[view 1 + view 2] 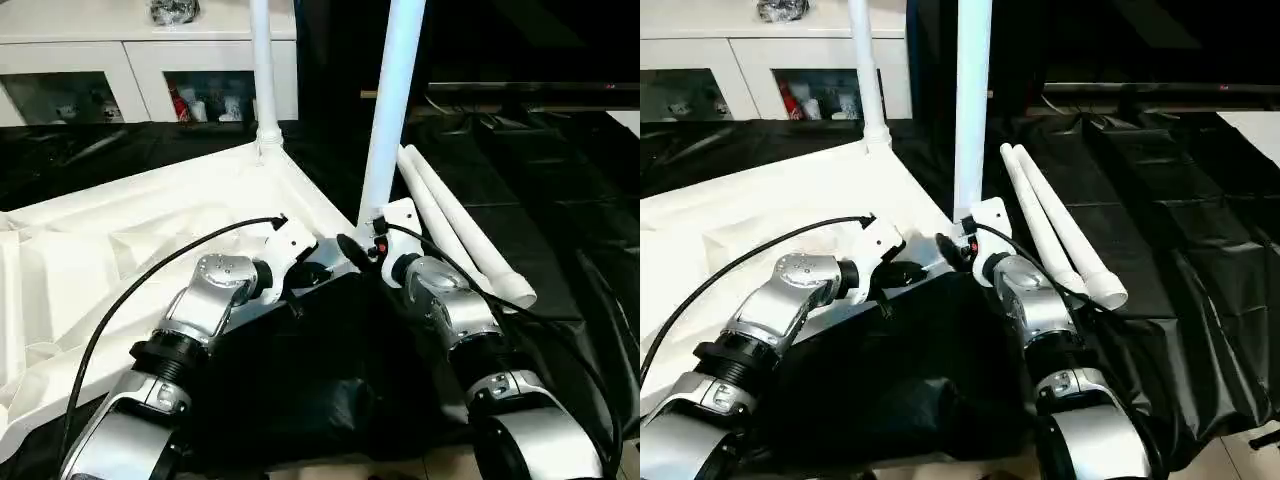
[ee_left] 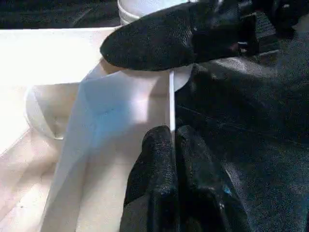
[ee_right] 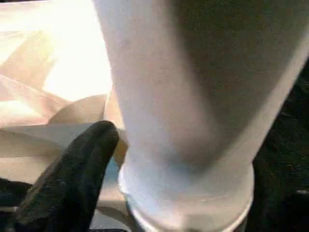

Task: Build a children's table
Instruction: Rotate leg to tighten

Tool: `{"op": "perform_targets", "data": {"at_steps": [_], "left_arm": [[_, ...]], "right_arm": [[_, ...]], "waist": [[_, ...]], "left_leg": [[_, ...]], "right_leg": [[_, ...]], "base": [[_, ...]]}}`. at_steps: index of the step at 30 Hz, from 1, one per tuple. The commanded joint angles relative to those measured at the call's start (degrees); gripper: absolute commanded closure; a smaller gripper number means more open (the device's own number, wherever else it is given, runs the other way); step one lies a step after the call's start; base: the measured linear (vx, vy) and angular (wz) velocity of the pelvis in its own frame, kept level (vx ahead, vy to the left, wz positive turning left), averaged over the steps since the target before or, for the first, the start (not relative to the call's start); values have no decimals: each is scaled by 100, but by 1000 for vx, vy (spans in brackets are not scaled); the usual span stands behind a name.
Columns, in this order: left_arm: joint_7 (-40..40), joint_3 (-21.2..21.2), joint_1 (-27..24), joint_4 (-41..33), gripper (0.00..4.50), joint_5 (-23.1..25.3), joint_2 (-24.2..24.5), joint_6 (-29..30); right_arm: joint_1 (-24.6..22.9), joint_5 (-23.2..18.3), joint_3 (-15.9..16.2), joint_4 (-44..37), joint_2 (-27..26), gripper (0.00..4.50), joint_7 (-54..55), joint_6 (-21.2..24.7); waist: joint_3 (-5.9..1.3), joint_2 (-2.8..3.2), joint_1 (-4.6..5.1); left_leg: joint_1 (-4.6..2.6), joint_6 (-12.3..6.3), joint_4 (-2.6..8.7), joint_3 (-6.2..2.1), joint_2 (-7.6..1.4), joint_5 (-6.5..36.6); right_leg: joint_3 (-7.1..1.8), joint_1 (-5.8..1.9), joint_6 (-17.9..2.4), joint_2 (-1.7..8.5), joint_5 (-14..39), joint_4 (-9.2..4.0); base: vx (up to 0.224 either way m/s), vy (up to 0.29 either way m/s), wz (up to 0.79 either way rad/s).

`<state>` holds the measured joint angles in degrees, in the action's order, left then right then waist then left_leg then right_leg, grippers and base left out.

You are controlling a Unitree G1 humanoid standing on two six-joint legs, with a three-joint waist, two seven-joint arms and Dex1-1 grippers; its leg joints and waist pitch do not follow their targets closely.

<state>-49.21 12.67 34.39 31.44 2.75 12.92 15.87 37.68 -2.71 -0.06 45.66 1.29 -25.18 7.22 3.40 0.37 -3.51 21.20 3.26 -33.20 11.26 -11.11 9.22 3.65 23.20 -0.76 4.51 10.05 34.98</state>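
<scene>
The white table top (image 1: pixel 120 240) lies upside down on black cloth, ribbed side up. One white leg (image 1: pixel 263 70) stands in its far corner socket. A second leg (image 1: pixel 392 110) stands upright at the near corner, and my right gripper (image 1: pixel 360 248) is partly open at its base; one black finger (image 3: pixel 72 179) presses against the leg (image 3: pixel 193 96). My left gripper (image 2: pixel 171 145) is shut on the thin rim of the table top (image 2: pixel 120 106) just beside that corner. Two more legs (image 1: pixel 460 225) lie loose on the cloth to the right.
A white cabinet with glass doors (image 1: pixel 130 70) stands behind the table top. Black cloth (image 1: pixel 560 200) (image 1: pixel 300 380) covers the work surface and bunches up under my forearms. A cable (image 1: pixel 150 280) loops over my left arm.
</scene>
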Motion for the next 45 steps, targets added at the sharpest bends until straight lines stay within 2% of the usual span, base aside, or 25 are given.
{"op": "perform_targets", "data": {"at_steps": [1, 4, 6, 7, 9, 11, 15, 18, 19, 20, 23, 25, 29, 30, 33, 34, 35, 37, 38, 39, 43, 45], "left_arm": [[-424, 138, 43, -461, 450, -387, -216, -502], [-774, 146, -112, -613, 450, -478, -17, -597], [-912, 152, -169, -690, 450, -523, 62, -583], [-1185, 166, -263, -823, 450, -612, 197, -575], [-1448, 183, -348, -941, 450, -690, 330, -589], [-1683, 210, -430, -1035, 450, -723, 476, -688], [-2122, 202, -605, -1238, 450, -831, 768, -693], [-2474, 229, -746, -1412, 450, -903, 1040, -618], [-2561, 228, -777, -1446, 450, -937, 1098, -599], [-2612, 224, -794, -1464, 450, -958, 1129, -585], [-2693, 220, -831, -1502, 450, -989, 1175, -552], [-2722, 224, -853, -1526, 450, -993, 1197, -554], [-2714, 242, -874, -1558, 450, -1002, 1219, -530], [-2713, 244, -877, -1563, 450, -1003, 1220, -529], [-2726, 249, -878, -1571, 450, -1007, 1212, -512], [-2722, 253, -876, -1562, 450, -1005, 1209, -517], [-2715, 255, -875, -1556, 450, -1000, 1205, -523], [-2692, 252, -871, -1545, 450, -991, 1194, -530], [-2651, 243, -862, -1528, 450, -984, 1169, -535], [-2625, 237, -852, -1519, 450, -995, 1148, -532], [-1958, 96, -663, -1306, 450, -894, 811, -367], [-1477, 18, -501, -1129, 450, -782, 575, -245]], "right_arm": [[-52, -229, 327, -70, -189, 29, -775, -74], [-248, -225, 544, -395, 169, 9, -1613, -47], [-339, -212, 657, -555, 317, 4, -1903, -41], [-483, -210, 827, -821, 561, 4, -2347, -37], [-604, -223, 950, -1058, 789, 4, -2716, -22], [-705, -299, 1022, -1288, 1004, 4, -3134, 75], [-912, -386, 1206, -1752, 1466, 4, -3935, 151], [-1041, -441, 1309, -2071, 1759, 4, -4353, 247], [-1063, -507, 1312, -2154, 1810, 4, -4455, 337], [-1076, -553, 1311, -2205, 1837, 4, -4517, 395], [-1096, -593, 1316, -2277, 1865, 4, -4614, 477], [-1115, -613, 1342, -2329, 1886, 39, -4678, 537], [-1159, -701, 1394, -2426, 1872, 42, -4727, 704], [-1164, -704, 1401, -2439, 1866, 76, -4725, 715], [-1180, -724, 1396, -2473, 1824, 81, -4728, 787], [-1187, -732, 1403, -2473, 1809, 101, -4723, 799], [-1200, -741, 1411, -2484, 1803, 118, -4717, 813], [-1214, -744, 1415, -2497, 1795, 125, -4694, 823], [-1238, -757, 1408, -2513, 1770, 129, -4644, 837], [-1254, -772, 1396, -2522, 1742, 156, -4589, 839], [-1183, -543, 1228, -2100, 1274, 165, -3540, 787], [-1045, -377, 1135, -1723, 953, 168, -2834, 778]], "waist": [[-398, -30, -22], [-405, -34, -37], [-418, -24, -52], [-415, -25, -52], [-415, -23, -79], [-400, -17, -126], [-372, -22, -193], [-370, -19, -204], [-374, -37, -210], [-372, -25, -221], [-370, -27, -221], [-369, -52, -221], [-377, -44, -237], [-378, -41, -237], [-388, -46, -244], [-390, -30, -248], [-390, -38, -247], [-392, -43, -250], [-392, -28, -256], [-392, -28, -261], [-385, -38, -229], [-367, -32, -146]], "left_leg": [[-69, -75, 376, -128, -197, 1599], [-60, -181, 360, -115, -205, 1479], [-41, -240, 354, -115, -215, 1300], [-49, -264, 352, -105, -212, 1256], [-43, -295, 346, -98, -222, 1229], [-60, -315, 343, -85, -224, 1336], [-97, -175, 376, -98, -249, 1632], [-102, -161, 378, -97, -243, 1676], [-97, -162, 382, -98, -252, 1666], [-92, -161, 387, -104, -249, 1671], [-99, -120, 385, -107, -244, 1694], [-103, -103, 391, -108, -247, 1696], [-90, -112, 383, -108, -241, 1566], [-90, -113, 381, -108, -241, 1560], [-87, -124, 370, -102, -237, 1476], [-85, -126, 369, -103, -238, 1455], [-79, -125, 370, -102, -236, 1457], [-82, -125, 366, -101, -233, 1454], [-93, -118, 365, -100, -239, 1468], [-91, -109, 368, -102, -238, 1483], [-90, -28, 379, -112, -227, 1538], [-83, 98, 389, -128, -198, 1628]], "right_leg": [[-260, -256, -1035, 395, 1746, -489], [-261, -272, -1093, 379, 1449, -462], [-258, -290, -1190, 376, 1144, -420], [-255, -279, -1239, 364, 1055, -411], [-252, -288, -1283, 360, 968, -392], [-251, -274, -1258, 356, 1148, -422], [-261, -247, -1107, 366, 1726, -471], [-266, -222, -1059, 365, 1854, -484], [-268, -229, -1052, 369, 1858, -475], [-265, -231, -1040, 367, 1892, -477], [-265, -213, -1050, 372, 1956, -484], [-264, -214, -1037, 369, 1973, -487], [-267, -223, -1028, 373, 1883, -471], [-266, -222, -1033, 372, 1864, -469], [-266, -227, -1057, 373, 1749, -457], [-264, -227, -1074, 370, 1700, -448], [-262, -233, -1084, 368, 1661, -447], [-263, -235, -1087, 371, 1651, -447], [-265, -226, -1095, 373, 1660, -450], [-263, -229, -1086, 370, 1668, -449], [-263, -223, -1047, 375, 1791, -458], [-253, -220, -1008, 386, 2069, -492]], "base": [[0, 0, 0], [0, 0, 0], [0, 0, 0], [0, 0, 0], [0, 0, 0], [0, 0, 0], [0, 0, 0], [0, 0, 0], [0, 0, 0], [0, 0, 0], [0, 0, 0], [0, 0, 0], [0, 0, 0], [0, 0, 0], [0, 0, 0], [0, 0, 0], [0, 0, 0], [0, 0, 0], [0, 0, 0], [0, 0, 0], [0, 0, 0], [0, 0, 0]]}}
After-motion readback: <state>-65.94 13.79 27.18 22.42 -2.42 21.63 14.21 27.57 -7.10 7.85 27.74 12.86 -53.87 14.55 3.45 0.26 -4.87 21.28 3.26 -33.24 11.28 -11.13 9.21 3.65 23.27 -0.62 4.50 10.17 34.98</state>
